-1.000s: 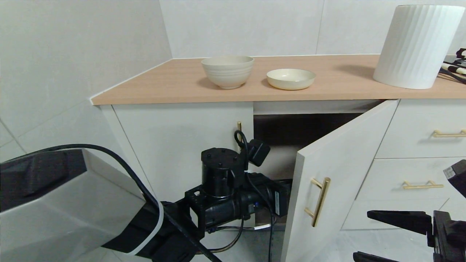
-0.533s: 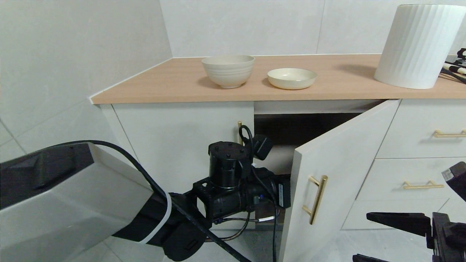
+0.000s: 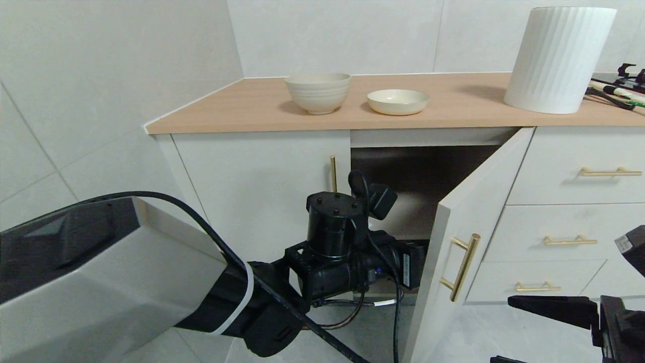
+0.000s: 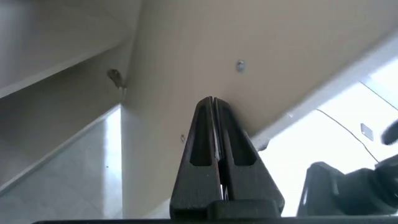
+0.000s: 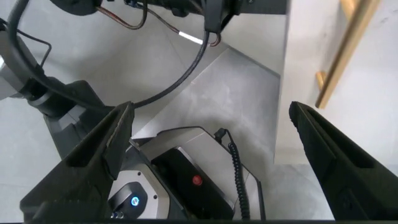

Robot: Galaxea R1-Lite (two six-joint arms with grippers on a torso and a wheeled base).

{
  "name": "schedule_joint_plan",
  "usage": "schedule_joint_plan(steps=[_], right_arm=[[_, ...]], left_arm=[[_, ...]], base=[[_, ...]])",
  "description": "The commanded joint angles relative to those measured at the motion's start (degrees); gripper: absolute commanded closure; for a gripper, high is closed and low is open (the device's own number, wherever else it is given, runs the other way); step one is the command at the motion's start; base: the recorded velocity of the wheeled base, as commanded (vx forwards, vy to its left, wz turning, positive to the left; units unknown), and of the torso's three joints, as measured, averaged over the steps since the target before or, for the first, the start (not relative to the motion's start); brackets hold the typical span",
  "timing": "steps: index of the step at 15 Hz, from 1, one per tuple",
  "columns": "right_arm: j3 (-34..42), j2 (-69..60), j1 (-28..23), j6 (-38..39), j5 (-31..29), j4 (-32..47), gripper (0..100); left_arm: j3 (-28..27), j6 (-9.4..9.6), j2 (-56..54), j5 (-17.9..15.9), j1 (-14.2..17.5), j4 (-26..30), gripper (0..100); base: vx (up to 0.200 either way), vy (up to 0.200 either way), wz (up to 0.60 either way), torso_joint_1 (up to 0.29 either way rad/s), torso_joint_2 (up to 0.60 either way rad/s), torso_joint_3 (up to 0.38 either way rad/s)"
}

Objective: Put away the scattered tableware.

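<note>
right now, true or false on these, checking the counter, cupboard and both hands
1. The bowl and the shallow dish both sit on the countertop. True.
2. The cupboard door is closed. False: it stands swung open.
3. The left hand has its fingers shut together. True.
4. The right hand holds the bowl. False: it is open and empty, down near the floor.
5. The shallow dish lies on the robot's left of the bowl. False: it lies on the bowl's right.
</note>
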Motion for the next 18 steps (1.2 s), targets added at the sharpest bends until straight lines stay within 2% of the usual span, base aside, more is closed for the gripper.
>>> schedule_joint_plan(steps=[1, 3, 4, 5, 6, 7, 8, 9, 10, 11, 12, 15, 18], right_arm=[[0.1, 0.2, 0.2, 0.0, 0.0, 0.0, 0], [0.0, 0.2, 0.2, 0.0, 0.0, 0.0, 0], [0.0, 0.2, 0.2, 0.0, 0.0, 0.0, 0], [0.0, 0.1, 0.3, 0.0, 0.0, -0.1, 0], [0.0, -0.7, 0.9, 0.0, 0.0, 0.0, 0], [-0.1, -1.9, 1.6, 0.0, 0.1, 0.0, 0], [0.0, -4.1, 2.9, 0.0, 0.6, -0.1, 0], [0.1, -6.9, 3.8, 0.0, 3.9, 0.0, 0], [0.4, -9.2, 3.7, 0.0, 7.9, 0.0, 0], [0.9, -10.6, 3.3, 0.0, 10.8, 0.6, 0], [0.6, -11.3, 2.7, -0.1, 11.5, 1.7, 0], [-0.1, -10.3, 2.4, -0.1, 11.1, 1.9, 0], [-1.6, -6.6, 0.2, 0.0, 7.9, 1.9, 0]], left_arm=[[-1.4, 0.05, 1.8, 0.9, -0.2, 0.4, 100], [-3.3, 0.05, 2.9, 5.9, -1.2, 1.5, 100], [-5.1, 0.05, 3.6, 10.5, -2.6, 2.6, 100], [-5.9, 0.41, 3.5, 12.1, -3.6, 3.4, 100], [-5.8, 1.9, 2.9, 12.6, -5.1, 4.2, 100], [-5.2, 3.39, 1.4, 14.2, -7.9, 4.3, 100], [-4.3, 4.54, -0.9, 15.0, -12.3, 4.5, 100], [-4.3, 5.06, -2.3, 14.3, -16.2, 4.7, 100], [-4.3, 6.21, -2.9, 13.5, -18.2, 4.7, 100], [-4.3, 7.53, -2.9, 13.4, -18.5, 4.3, 100], [-4.0, 7.7, -3.0, 13.4, -18.1, 4.2, 100], [-1.7, 7.61, -4.0, 13.7, -13.3, 3.7, 100], [2.7, 7.61, -9.1, 13.6, -6.0, 4.0, 100]], base=[[0.0, 0.0, 0.0, 0.0, 0.0, 0.0], [0.0, 0.0, 0.0, 0.0, 0.0, 0.0], [0.0, 0.0, 0.0, 0.0, 0.0, 0.0], [0.0, 0.0, 0.0, 0.0, 0.0, 0.0], [0.0, 0.0, 0.0, 0.0, 0.0, 0.0], [0.0, 0.0, 0.0, 0.0, 0.0, 0.0], [0.0, 0.0, 0.0, 0.0, 0.0, 0.0], [0.0, 0.0, 0.0, 0.0, 0.0, 0.0], [0.0, 0.0, 0.0, 0.0, 0.0, 0.0], [0.0, 0.0, 0.0, 0.0, 0.0, 0.0], [0.0, 0.0, 0.0, 0.0, 0.0, 0.0], [0.0, 0.0, 0.0, 0.0, 0.0, 0.0], [0.0, 0.0, 0.0, 0.0, 0.0, 0.0]])
